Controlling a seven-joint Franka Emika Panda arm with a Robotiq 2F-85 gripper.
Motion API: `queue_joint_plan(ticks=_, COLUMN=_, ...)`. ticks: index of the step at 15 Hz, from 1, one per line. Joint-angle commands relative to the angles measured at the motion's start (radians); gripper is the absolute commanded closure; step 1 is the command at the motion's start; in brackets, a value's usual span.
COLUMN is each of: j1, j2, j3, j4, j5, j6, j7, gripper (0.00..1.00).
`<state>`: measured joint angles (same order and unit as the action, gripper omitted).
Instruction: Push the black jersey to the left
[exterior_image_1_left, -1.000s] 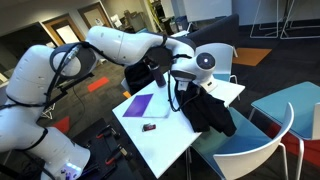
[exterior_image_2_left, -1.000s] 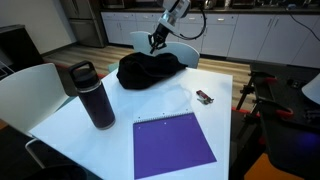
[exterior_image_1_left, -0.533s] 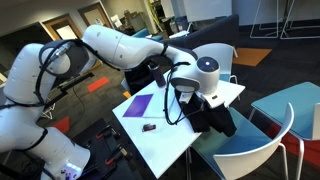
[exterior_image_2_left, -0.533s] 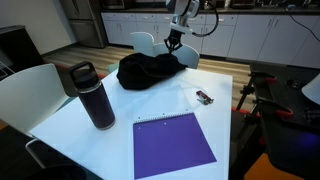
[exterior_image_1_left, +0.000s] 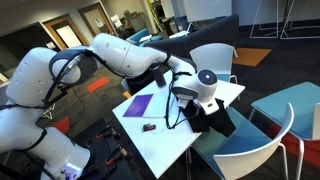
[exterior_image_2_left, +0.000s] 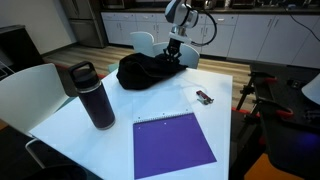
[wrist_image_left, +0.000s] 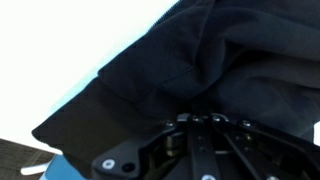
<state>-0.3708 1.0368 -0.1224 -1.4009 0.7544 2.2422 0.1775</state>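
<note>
Touching the right edge of the black jersey (exterior_image_2_left: 146, 70), the hand (exterior_image_2_left: 174, 55) hangs at the top middle of the frame. It is pressed together. The jersey lies bunched at the far end of the desk (exterior_image_2_left: 160, 100), so the push looks barely begun.

Open lane beside the black jersey (exterior_image_2_left: 148, 70)
I see bare table (exterior_image_2_left: 150, 103) mid-surface; the bottle (exterior_image_2_left: 94, 95) blocks one side edge.
</note>
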Motion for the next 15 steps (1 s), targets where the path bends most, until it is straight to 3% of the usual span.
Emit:
queue_joint_plan(ticks=1, j1=-0.069, j2=0.036, j3=0.103, j4=0.047, j5=0.046, j6=-0.078, j7=-0.064, gripper=1.00)
queue_joint_plan(ticks=6, j1=-0.094, j2=0.065, j3=0.180, j4=0.069, j5=0.114, j6=-0.164, j7=-0.194, gripper=1.00)
queue_joint_plan(ticks=15, j1=0.030, j2=0.141, j3=0.216, j4=0.186, j5=0.110, j6=-0.209, j7=-0.240, gripper=1.00)
